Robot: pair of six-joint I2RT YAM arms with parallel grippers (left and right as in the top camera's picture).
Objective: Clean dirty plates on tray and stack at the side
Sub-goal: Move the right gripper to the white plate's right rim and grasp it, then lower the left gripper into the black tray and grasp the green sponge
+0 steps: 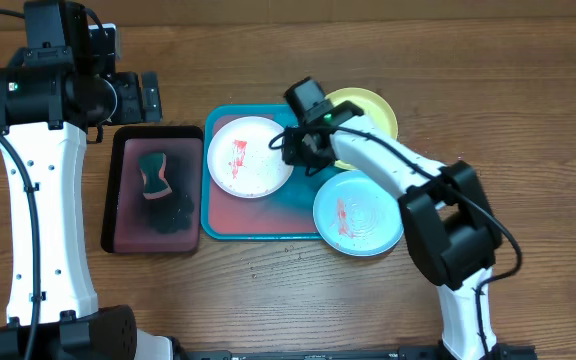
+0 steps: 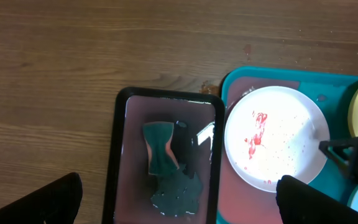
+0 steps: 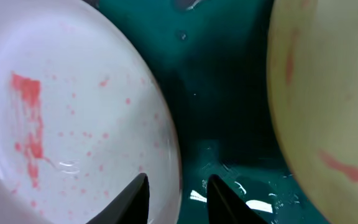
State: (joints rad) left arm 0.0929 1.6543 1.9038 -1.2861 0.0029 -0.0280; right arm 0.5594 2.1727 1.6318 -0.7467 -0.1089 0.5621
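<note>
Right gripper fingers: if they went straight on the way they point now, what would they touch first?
Most likely the white plate: its rim sits between the fingers of the right gripper, one finger over the plate, the other over the wet tray floor. Depth is hard to judge.

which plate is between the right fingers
The white plate: its rim sits between the right fingers; the yellow plate and light blue plate lie clear of them.
</note>
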